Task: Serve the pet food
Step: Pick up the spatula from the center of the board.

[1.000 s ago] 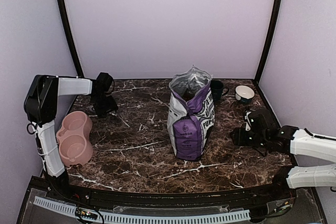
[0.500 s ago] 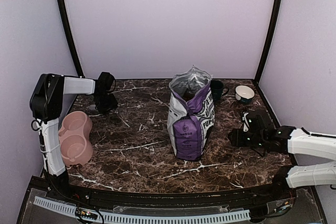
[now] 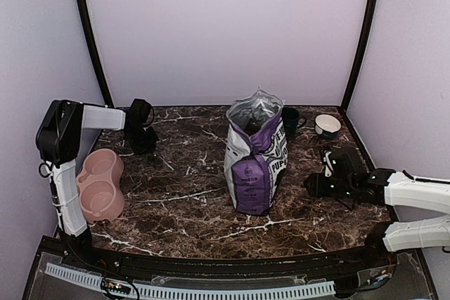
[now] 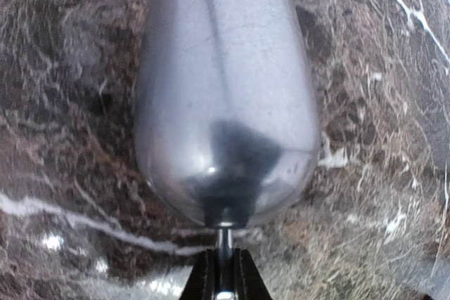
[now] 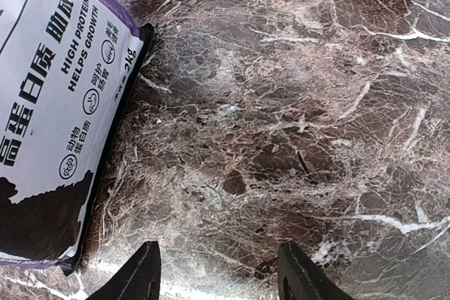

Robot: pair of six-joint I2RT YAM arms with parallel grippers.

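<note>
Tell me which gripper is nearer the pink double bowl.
Left. The left gripper is just behind the bowl, to its right; the right gripper is far off, past the bag.

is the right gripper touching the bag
Apart. The right wrist view shows bare table between the open right gripper and the bag.

Dark brown marble-pattern table (image 3: 183, 201), white veins. Purple-and-white bag (image 3: 254, 159) upright near centre. Dark mug (image 3: 290, 120) just behind bag's right edge. Small white-lined bowl (image 3: 327, 125) farther right of bag, at back. Pink double bowl (image 3: 100, 184) well left of bag.
</note>
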